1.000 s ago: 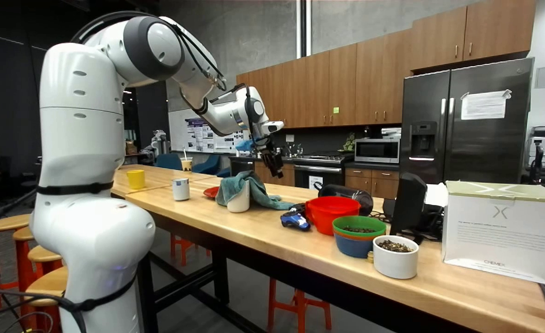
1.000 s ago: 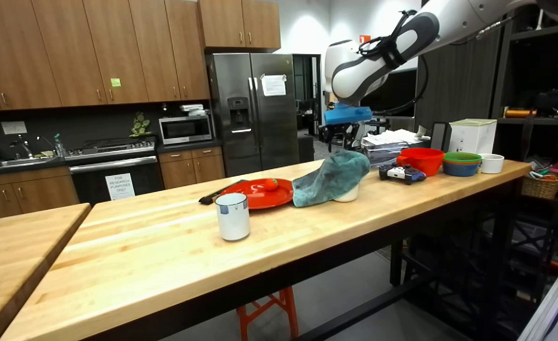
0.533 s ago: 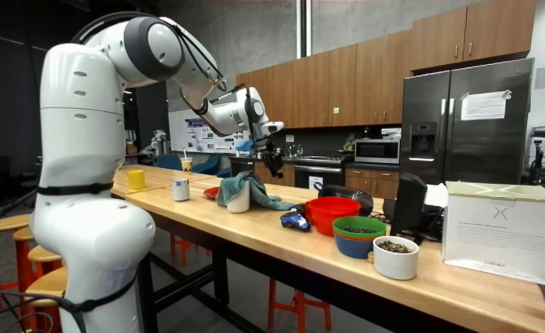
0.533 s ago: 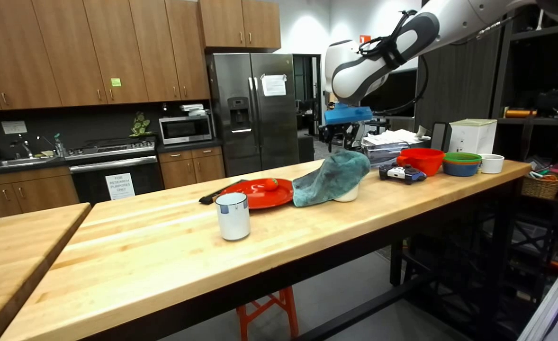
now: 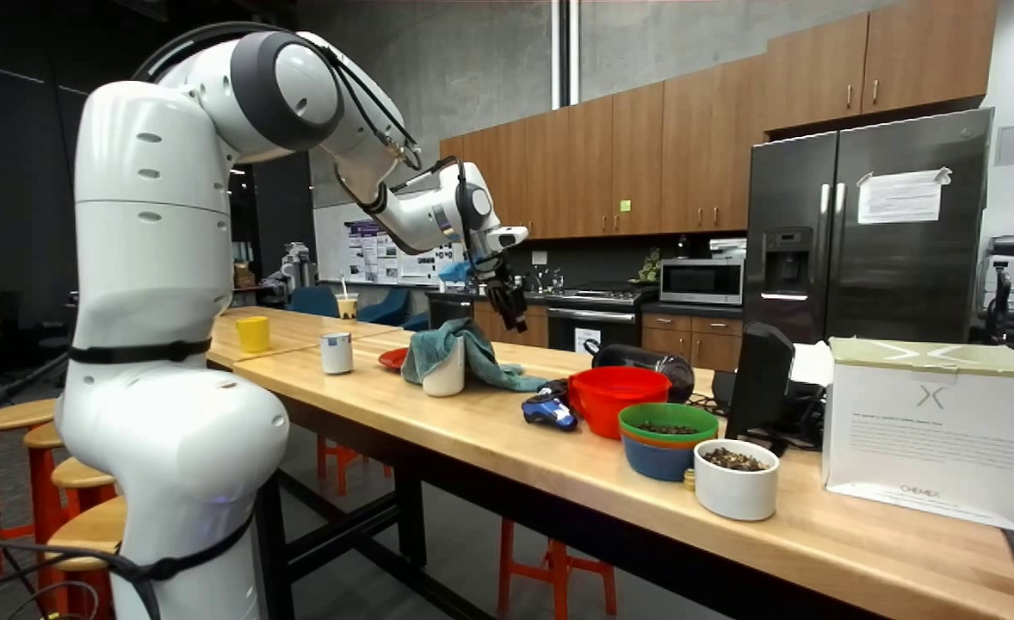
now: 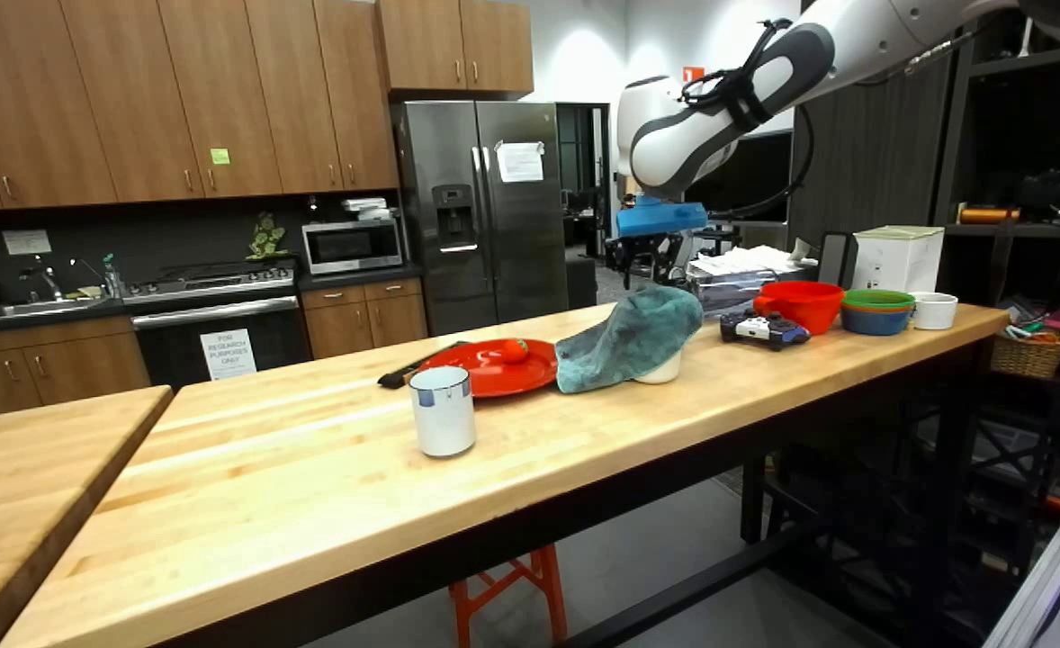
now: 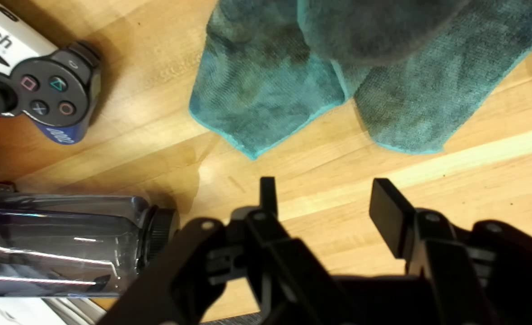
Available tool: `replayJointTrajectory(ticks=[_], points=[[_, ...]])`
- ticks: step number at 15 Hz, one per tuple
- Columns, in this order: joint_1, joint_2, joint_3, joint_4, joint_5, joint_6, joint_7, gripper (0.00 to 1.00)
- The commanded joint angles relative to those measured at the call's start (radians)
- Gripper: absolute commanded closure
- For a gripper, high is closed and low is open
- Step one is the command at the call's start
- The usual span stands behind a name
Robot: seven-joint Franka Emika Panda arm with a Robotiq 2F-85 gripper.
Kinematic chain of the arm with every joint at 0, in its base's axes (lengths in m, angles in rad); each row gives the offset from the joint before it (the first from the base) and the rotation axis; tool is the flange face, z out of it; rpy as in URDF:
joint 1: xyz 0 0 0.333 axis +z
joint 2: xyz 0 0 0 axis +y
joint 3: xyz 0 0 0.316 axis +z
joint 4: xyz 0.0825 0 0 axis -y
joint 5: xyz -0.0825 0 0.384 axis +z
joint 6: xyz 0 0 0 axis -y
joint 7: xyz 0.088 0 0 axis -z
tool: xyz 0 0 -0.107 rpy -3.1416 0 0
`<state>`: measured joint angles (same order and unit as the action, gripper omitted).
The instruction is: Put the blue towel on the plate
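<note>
The blue-green towel [image 6: 624,340], a nappy cloth with brighter teal edging, lay draped in soft folds over a smooth off-white vessel [image 5: 445,376] on the wood-grained counter [image 6: 296,486]. In an exterior view its hem came just beside the glossy, round red plate [image 6: 494,382]; I could not tell whether they touched. The end effector [image 7: 324,203] was released, its blocky black jaws apart above the counter's pale grain. In the wrist view, a smoky, see-through cylindrical bottle [image 7: 58,243] lay on its side near a curved controller [image 7: 51,90] with round buttons.
</note>
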<state>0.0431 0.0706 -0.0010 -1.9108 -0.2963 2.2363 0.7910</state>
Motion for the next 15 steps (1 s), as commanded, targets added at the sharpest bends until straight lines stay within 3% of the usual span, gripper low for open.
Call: replayJointTrajectory(ticks=[1,4,5,6,9,15], points=[[0.001,0.0,-0.001,0.002,0.001,-0.002,-0.001,0.43],[0.001,0.0,-0.001,0.002,0.001,-0.002,-0.001,0.43],[0.001,0.0,-0.001,0.002,0.001,-0.002,-0.001,0.18],[0.002,0.003,0.0,0.004,-0.002,-0.003,0.009,0.18],[-0.006,0.009,-0.013,0.006,-0.028,-0.012,0.024,0.03],[-0.023,0.008,-0.034,0.001,-0.058,-0.008,0.012,0.0]])
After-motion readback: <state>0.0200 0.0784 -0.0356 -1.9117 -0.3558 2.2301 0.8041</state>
